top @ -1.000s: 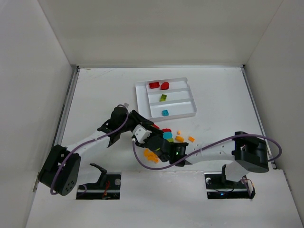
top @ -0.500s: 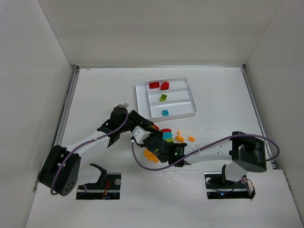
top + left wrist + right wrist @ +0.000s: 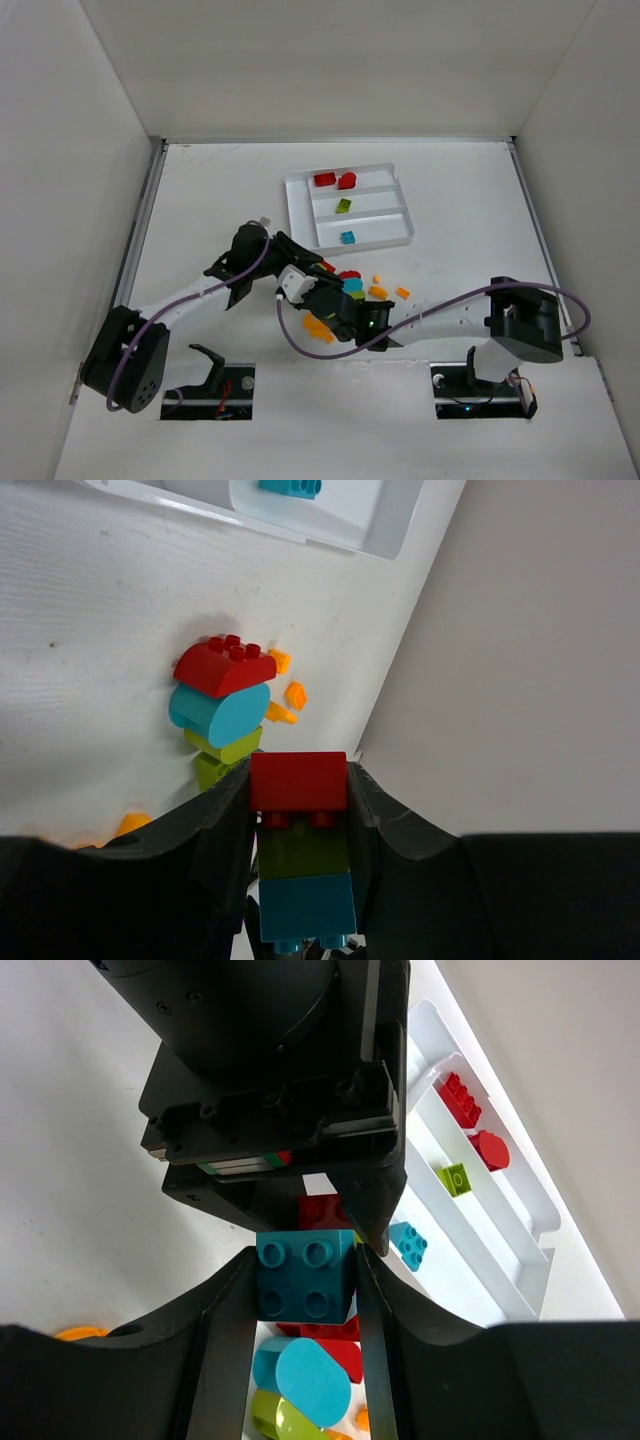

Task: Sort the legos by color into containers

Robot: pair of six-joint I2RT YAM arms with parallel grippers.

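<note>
The left jaws are clamped close on the smooth sides of a glossy red brick, which is one end of a snapped-together column. A lime brick comes next, then a square teal brick. The right jaws, matte black and curved, press against both sides of that teal brick, and its four round studs face the right wrist camera. The column hangs above the worktop, a white, faintly grained surface.

Just beyond it lies a touching cluster: a domed red brick with studs, an oval teal piece and lime pieces. Small angular orange chips are scattered beside them.

Farther off is the white plastic tray, with low walls. It holds two red bricks in the far slot, a lime square in the middle slot and a teal block in the near slot.
</note>
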